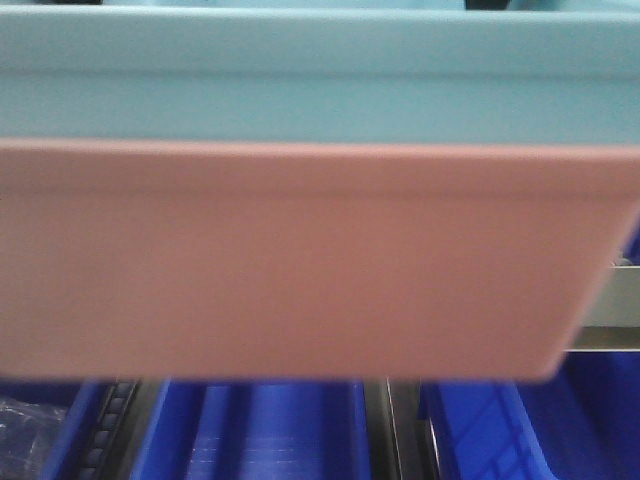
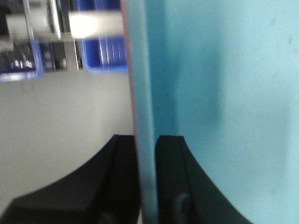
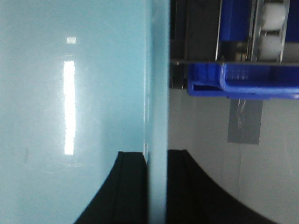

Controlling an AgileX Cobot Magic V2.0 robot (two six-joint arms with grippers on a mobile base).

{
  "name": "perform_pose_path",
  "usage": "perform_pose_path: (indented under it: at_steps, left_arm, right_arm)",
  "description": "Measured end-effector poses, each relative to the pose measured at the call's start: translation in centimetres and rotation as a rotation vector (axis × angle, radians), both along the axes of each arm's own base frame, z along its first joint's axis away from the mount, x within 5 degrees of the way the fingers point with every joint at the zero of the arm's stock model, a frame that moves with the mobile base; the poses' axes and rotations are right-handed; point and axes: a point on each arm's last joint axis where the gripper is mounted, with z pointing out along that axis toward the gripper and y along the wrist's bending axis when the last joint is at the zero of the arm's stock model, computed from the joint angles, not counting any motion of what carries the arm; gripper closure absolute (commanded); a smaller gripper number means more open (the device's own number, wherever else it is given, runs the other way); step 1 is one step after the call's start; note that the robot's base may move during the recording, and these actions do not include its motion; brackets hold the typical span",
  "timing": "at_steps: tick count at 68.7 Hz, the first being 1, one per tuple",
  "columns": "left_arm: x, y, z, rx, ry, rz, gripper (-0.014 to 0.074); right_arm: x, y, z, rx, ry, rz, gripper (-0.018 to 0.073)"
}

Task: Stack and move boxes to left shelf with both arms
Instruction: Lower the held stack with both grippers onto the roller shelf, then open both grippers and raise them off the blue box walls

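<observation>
Dark blue ribbed bins (image 1: 270, 430) fill the frame's bottom behind the nested blue tub (image 1: 300, 90) and pink tub (image 1: 290, 260), stiff, light and slick, each side wall pinched at its rim by the left gripper (image 2: 148, 182) and right gripper (image 3: 158, 186).

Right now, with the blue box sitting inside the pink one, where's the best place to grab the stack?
By the end walls, one gripper per side, fingers straddling the rim. The left gripper pinches the blue box and pink box walls together; the right gripper clamps the opposite rim. Thin upright walls suit that.
</observation>
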Motion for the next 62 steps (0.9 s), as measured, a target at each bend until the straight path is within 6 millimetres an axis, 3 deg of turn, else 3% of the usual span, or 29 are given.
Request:
perform_pose_path:
  at_steps: [15,34,46,62]
  left_arm:
    - [5.5,0.0,0.2,-0.011,-0.091,0.019,0.0606]
    - [13.0,0.3,-1.4,-0.041,-0.204,0.079,0.0606]
    - [15.8,0.6,-2.7,-0.054,-0.239,0.107,0.0606]
    - [18.2,1.1,-4.8,-0.084,-0.287,0.133,0.0606]
  right_arm:
    - [5.0,0.4,0.5,-0.017,-0.083,0.008,0.0503]
    - [12.2,1.0,-1.1,-0.01,-0.169,-0.02,0.0503]
    - [15.5,1.4,-2.2,-0.025,-0.218,0.001,0.0503]
    - [17.6,1.6,-3.9,-0.023,-0.238,-0.003,0.0503]
